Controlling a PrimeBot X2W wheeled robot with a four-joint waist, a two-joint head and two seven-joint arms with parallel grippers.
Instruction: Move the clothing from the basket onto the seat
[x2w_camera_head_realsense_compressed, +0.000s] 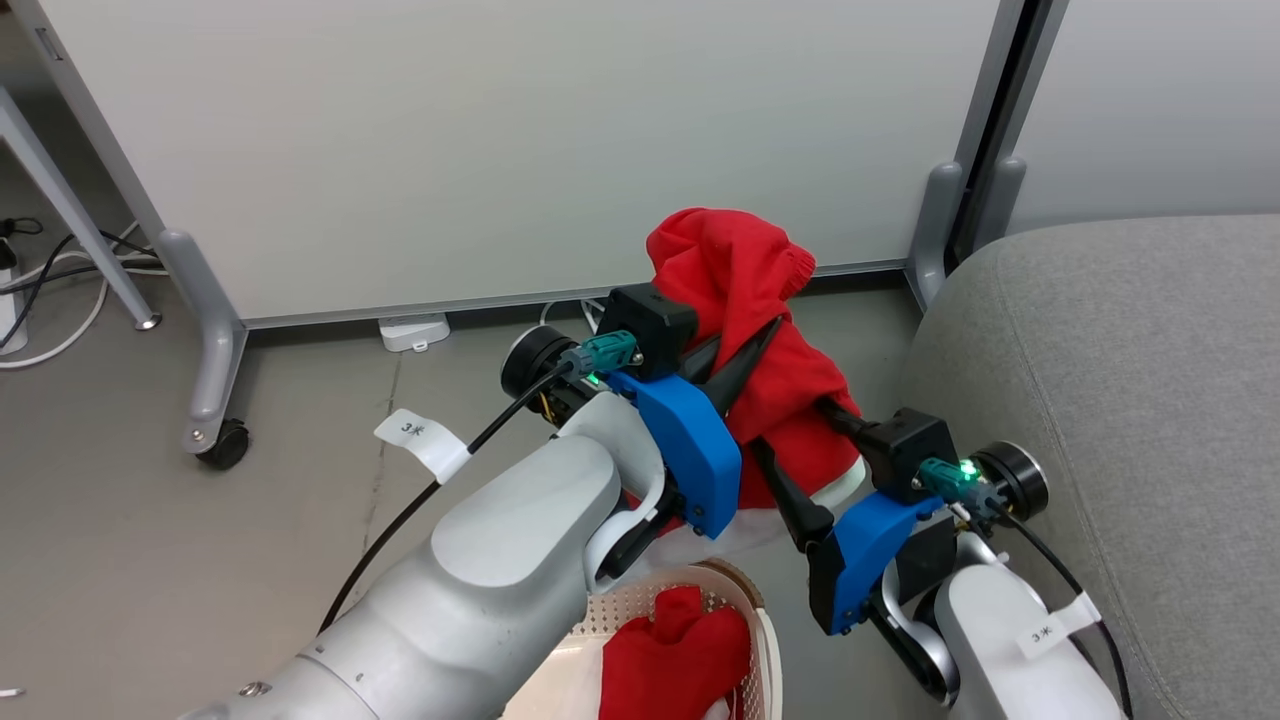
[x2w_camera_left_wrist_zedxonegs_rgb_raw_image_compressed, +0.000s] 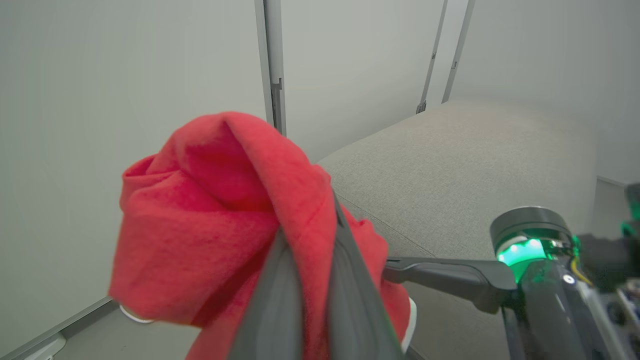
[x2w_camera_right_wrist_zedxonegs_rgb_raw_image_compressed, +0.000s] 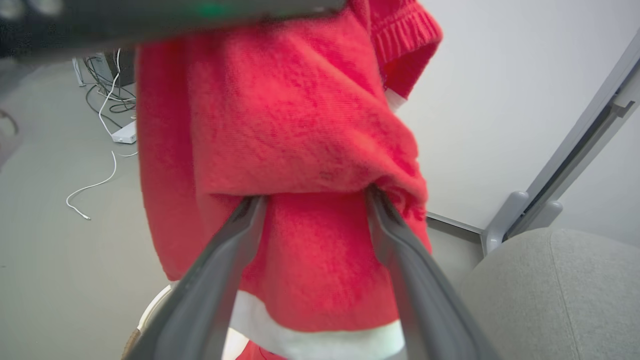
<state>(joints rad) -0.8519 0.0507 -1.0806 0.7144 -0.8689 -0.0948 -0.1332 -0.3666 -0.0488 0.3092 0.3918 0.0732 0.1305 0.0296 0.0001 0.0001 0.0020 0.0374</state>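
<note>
Bunched fuzzy knit piece (x2w_camera_head_realsense_compressed: 735, 265), rounded fabric seat (x2w_camera_head_realsense_compressed: 1130, 380)

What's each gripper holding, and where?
Left gripper is shut on the red knit garment, pinching a bunched fold near its top. Right gripper is open against it, gripping nothing.

From the head we look down at the grey floor (x2w_camera_head_realsense_compressed: 150, 520) and white panel wall (x2w_camera_head_realsense_compressed: 500, 150). Our left wrist camera sits close behind the red knit garment (x2w_camera_left_wrist_zedxonegs_rgb_raw_image_compressed: 200, 225), facing the grey fabric-upholstered sofa (x2w_camera_left_wrist_zedxonegs_rgb_raw_image_compressed: 450, 165); our right wrist camera shares both, sofa at lower right.
</note>
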